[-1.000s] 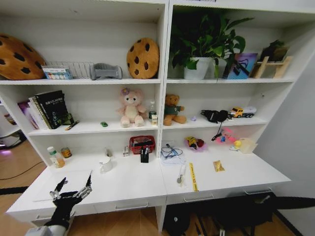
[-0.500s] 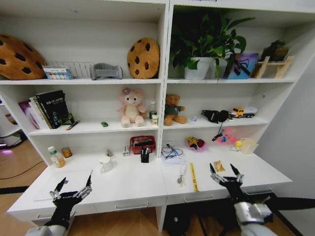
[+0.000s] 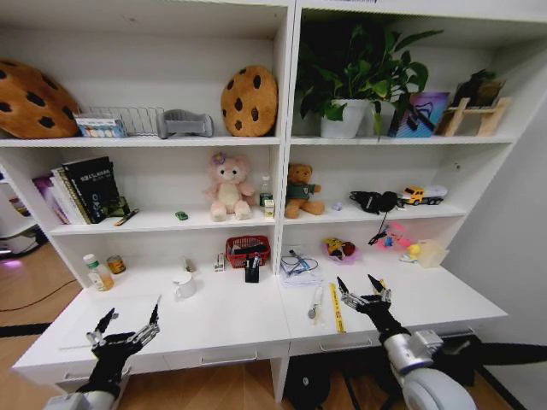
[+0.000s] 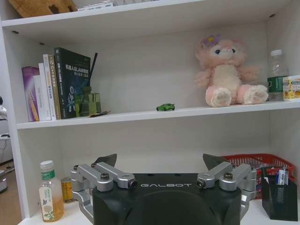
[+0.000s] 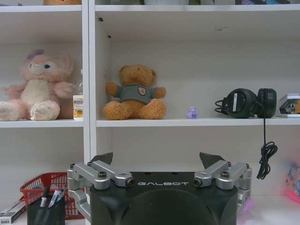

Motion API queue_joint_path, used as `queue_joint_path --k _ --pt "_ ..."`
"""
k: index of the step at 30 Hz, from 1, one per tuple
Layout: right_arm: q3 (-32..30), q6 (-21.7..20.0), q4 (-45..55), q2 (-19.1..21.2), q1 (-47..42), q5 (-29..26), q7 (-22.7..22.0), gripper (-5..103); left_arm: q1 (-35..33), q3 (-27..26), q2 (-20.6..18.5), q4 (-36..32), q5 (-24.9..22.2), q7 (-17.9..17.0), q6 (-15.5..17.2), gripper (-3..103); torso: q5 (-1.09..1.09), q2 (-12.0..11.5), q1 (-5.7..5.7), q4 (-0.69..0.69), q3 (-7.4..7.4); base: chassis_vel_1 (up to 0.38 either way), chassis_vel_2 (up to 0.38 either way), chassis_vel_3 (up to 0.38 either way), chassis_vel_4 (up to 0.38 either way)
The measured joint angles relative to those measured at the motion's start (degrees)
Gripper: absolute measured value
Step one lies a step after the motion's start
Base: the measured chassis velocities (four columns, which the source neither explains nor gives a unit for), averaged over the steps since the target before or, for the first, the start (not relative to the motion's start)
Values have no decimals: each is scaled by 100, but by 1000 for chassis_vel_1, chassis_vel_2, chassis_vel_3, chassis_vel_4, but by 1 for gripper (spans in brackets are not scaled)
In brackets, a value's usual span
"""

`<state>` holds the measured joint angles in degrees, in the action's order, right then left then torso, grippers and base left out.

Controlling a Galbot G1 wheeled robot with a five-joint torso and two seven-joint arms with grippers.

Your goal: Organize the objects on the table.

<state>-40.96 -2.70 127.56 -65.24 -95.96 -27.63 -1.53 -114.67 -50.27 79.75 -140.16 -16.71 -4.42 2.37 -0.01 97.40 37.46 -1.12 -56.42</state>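
The long white desk (image 3: 239, 320) runs beneath the shelving, its top smooth and its shallow drawers fitted with thin metal handles. Taking the red basket (image 3: 247, 249) at the back of the desk as the landmark, the white mug (image 3: 184, 285) stands to its left and a little nearer the front edge, and well beyond that, by the left wall, sit a small bottle (image 3: 97, 273) with amber liquid and a squat jar (image 3: 114, 265) just beside it. The basket holds a few dark items too small to make out; touching its front is a black pen cup (image 3: 250, 272) with pens standing in it. To the right of the basket lies a flat stack of papers (image 3: 298, 267), and nearer the front from there a yellow ruler (image 3: 335, 307) lies lengthwise beside a slim silver object (image 3: 315, 304). The right pincer (image 3: 361, 293) hovers just right of the ruler, its fingers spread wide and holding nothing. The left pincer (image 3: 125, 325) hangs over the desk's front left part, well away from the basket, likewise wide apart and empty.
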Motion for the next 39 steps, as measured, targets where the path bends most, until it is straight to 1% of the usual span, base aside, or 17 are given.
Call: queue_joint_path --k 11,17,18,20,21,23,24,25,26,27,32,34,35,36,37,38,39 --pt "11 116 -126 -43 49 1 10 100 0 0 0 0 0 0 0 100 0 0 0 1 0 -108 -100 103 98" --pt "5 302 -269 58 234 -27 12 100 0 0 0 0 0 0 0 100 1 0 1 -2 -1 -227 -225 212 221" --pt "1 351 -375 93 350 -45 -27 100 0 0 0 0 0 0 0 100 5 2 -2 4 1 -231 -212 237 219" --pt "-12 353 -482 129 433 -76 -46 100 0 1 0 0 0 0 0 100 2 2 -2 2 1 -188 -212 168 184" --pt "-34 287 -674 178 545 -102 -49 100 0 1 1 0 0 0 0 100 4 0 1 -1 0 -95 -169 168 78" --pt "-47 234 -822 207 612 -108 -49 100 0 1 1 0 0 0 0 100 4 0 1 0 0 -95 -80 83 78" --pt "-67 93 -1102 255 721 -132 -45 100 0 1 1 0 0 1 0 100 3 1 -2 1 1 -8 -80 44 35" --pt "-80 -17 -1335 297 796 -183 -14 100 0 1 0 0 0 0 0 100 2 1 -1 -2 0 0 0 0 0" --pt "-80 -17 -1335 297 796 -183 -14 100 0 1 0 0 0 0 0 100 2 1 -1 -2 0 0 0 0 0" --pt "-81 -106 -1602 358 893 -256 97 100 0 1 0 0 0 0 0 100 1 0 0 -1 0 0 0 0 0" --pt "-10 50 -2576 577 1412 -117 585 100 0 -2 0 0 0 -1 0 100 0 0 0 1 0 30 48 -41 -57" --pt "-10 50 -2576 577 1412 -117 585 100 0 -2 0 0 0 -1 0 100 0 0 0 1 0 0 0 0 0" --pt "30 27 -2816 654 1561 -121 660 100 0 -2 0 0 0 -1 0 100 0 1 0 2 0 0 0 0 0" --pt "166 -138 -3333 771 1875 -163 725 100 0 -1 0 0 0 -1 0 100 2 0 0 0 0 0 0 0 0" --pt "181 -169 -3377 771 1911 -166 720 100 0 -1 0 0 0 -1 0 100 3 0 0 -1 0 0 0 0 0" --pt "237 -310 -3498 768 2040 -185 684 100 0 -1 0 0 0 -1 0 100 1 1 0 -1 0 0 0 0 0" --pt "237 -310 -3498 768 2040 -185 684 100 0 -1 0 0 0 -1 0 100 1 1 0 -1 0 0 0 0 0"
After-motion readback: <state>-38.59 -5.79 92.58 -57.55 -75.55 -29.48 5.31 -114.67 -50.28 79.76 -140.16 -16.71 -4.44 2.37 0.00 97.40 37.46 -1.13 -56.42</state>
